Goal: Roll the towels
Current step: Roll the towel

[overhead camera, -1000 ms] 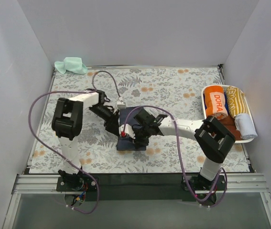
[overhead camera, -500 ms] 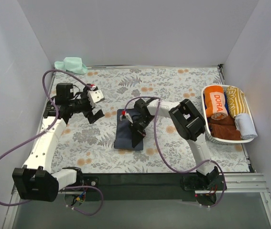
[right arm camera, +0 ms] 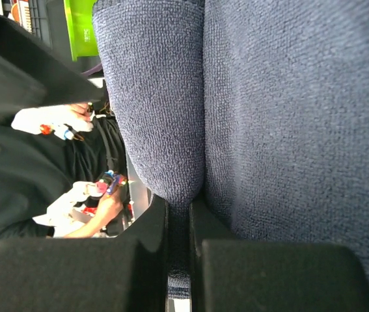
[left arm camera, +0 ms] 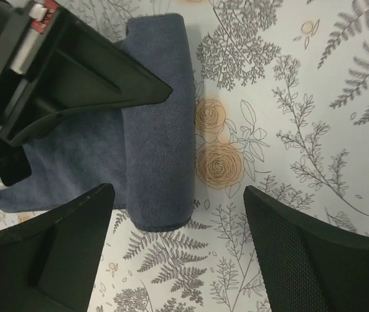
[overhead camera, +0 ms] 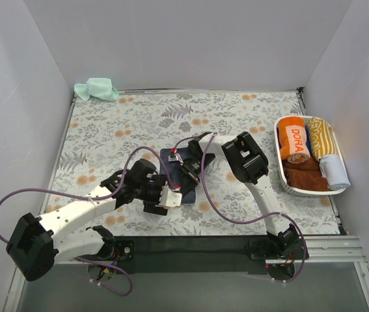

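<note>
**Item:** navy towel [overhead camera: 189,192]; lies mid-table, slightly near of centre, on the floral covering [overhead camera: 236,117]; the short near side is turned over into a thick rolled edge [left arm camera: 158,130], the rest flat beside it.

**Change, left:** left gripper [left arm camera: 177,195]; a second ago at the towel's far-left side, half a second ago swung off towards the left wall; now low, reaching in from the near left; jaws wide apart, straddling the left end of the rolled edge, gripping nothing.

**Change, right:** right gripper [right arm camera: 179,221]; its arm has refolded, elbow now right of the towel; fingers pinched tight on a fold of the navy cloth, as before; the towel itself has barely shifted.

**Reading:** roll begun, not finished; the right arm seems to pin the fold while the left takes a fresh station at the tube's end, probably to steady or push it.

**Other stock:** mint green towel [overhead camera: 96,89], crumpled and unrolled, in the far-left corner; white basket [overhead camera: 276,140] at the right edge, holding the orange towel [overhead camera: 293,143] with white lettering, the yellow-striped towel [overhead camera: 323,136], the brown towel [overhead camera: 308,177] and the pale grey towel [overhead camera: 334,170], all bundled.

**Surface:** covering flat, grey foliage with orange blooms.

**Room:** plain white walls [overhead camera: 184,45] left, far and right; purple cables [overhead camera: 15,195] loop from both arms.
</note>
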Controlling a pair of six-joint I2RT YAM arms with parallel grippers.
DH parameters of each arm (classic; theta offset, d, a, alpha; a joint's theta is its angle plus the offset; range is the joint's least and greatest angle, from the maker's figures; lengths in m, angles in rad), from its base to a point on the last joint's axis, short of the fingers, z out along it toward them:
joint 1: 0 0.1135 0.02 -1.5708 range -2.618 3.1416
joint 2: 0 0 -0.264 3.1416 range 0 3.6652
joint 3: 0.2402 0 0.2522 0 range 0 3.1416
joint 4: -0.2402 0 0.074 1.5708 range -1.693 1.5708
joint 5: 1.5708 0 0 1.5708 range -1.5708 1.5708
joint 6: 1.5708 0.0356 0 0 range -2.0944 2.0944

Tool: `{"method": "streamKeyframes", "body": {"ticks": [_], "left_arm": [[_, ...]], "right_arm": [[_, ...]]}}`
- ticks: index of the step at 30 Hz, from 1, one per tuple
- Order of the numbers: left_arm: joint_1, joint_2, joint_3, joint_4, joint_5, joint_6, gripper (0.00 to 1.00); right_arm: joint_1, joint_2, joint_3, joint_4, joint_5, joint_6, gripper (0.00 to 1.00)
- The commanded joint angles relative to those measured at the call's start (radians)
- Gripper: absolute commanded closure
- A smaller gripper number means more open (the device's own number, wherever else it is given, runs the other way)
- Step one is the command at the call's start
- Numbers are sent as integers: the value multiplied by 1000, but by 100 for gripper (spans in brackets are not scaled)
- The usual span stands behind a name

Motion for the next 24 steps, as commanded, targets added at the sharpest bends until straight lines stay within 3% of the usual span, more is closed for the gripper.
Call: {"method": "streamKeyframes", "body": {"ticks": [1,8,13,20,22,24], "left_arm": [[-80,36,-56,159,-150,58,27],[-171,151,-153,370,-226,129,34],[-185,267,-178,432,-299,158,49],[-189,282,-212,493,-324,170,56],[-189,313,-193,476,-319,155,74],[-189,351,-166,397,-304,115,99]], "right_arm": [[-3,88,-8,51,259,-56,99],[-7,119,15,52,279,-39,99],[-7,102,13,49,293,-37,99],[-7,105,19,48,317,-40,99],[-6,105,29,43,330,-39,99],[-9,84,29,40,345,-34,89]]}}
